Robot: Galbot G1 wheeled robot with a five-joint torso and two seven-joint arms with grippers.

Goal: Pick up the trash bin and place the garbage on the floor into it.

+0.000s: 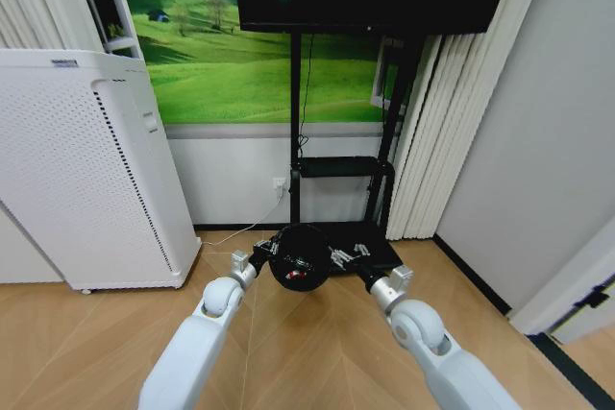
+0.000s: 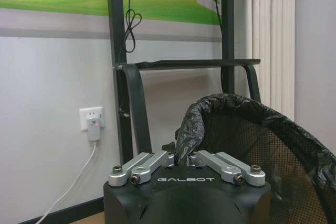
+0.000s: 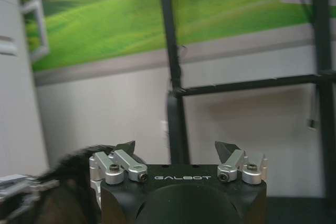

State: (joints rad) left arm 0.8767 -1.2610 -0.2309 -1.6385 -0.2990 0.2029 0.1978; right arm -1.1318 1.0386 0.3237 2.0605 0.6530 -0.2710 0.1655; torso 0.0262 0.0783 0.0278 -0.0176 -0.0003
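Your left gripper pinches the rim of the bin — in the left wrist view its fingers close on the crumpled black liner at the bin's edge. The bin hangs between your two arms, above the wood floor, in front of the black stand. Inside it you can make out small pieces, one of them red (the rest too small to tell apart). Your right gripper sits just beside the bin's other side, its fingertips spread wide and holding nothing — the bin's dark rim shows beside them. A white appliance stands to your left.
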